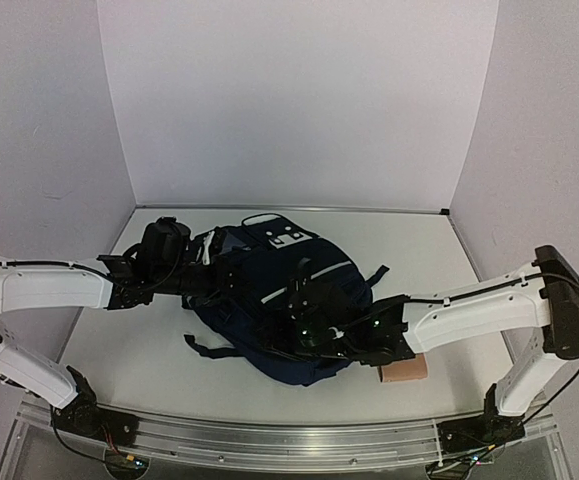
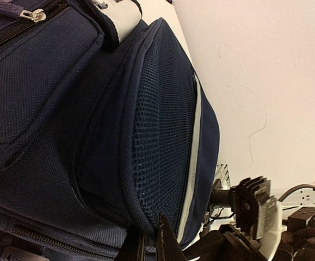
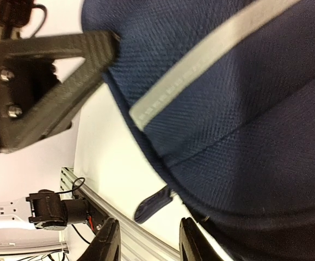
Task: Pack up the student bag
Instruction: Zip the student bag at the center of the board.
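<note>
While both arms reach in from either side, the student bag (image 1: 261,268) lies in the middle of the worktop (image 1: 424,260).
The left end effector (image 1: 209,272) is closed tight at the bag's left edge; whether it pinches fabric I cannot tell. The right end effector (image 3: 149,239) stands partly apart, holding nothing, at the bag's near side.

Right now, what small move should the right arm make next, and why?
Probably draw the right end effector back from the student bag: it is open and holds nothing, while the left end effector is shut on the bag's edge. A tan block lies beside the right arm, outside the bag.
</note>
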You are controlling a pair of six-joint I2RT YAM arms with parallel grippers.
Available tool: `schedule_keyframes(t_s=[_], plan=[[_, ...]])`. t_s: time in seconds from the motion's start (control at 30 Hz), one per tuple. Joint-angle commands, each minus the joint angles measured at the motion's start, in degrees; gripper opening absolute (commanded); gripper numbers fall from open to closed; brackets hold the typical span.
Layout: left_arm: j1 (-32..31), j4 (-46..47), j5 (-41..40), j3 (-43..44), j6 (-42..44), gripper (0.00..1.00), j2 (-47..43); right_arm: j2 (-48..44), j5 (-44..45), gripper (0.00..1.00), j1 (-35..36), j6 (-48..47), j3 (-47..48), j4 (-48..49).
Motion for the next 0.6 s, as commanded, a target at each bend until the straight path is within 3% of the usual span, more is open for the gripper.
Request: schedule_keyframes(t_s=[0.0,0.57], plan=[[-0.38,8.60,3.13,4.36,1.75,0.00,-1.69,1.73,0.60,0.35,0.05,2.42,2.64,2.53],[-0.38,9.62,3.15,3.27,1.48,0.00,-2.26,3.00,3.55,0.41,-1.12,6.39,4.37,2.62]])
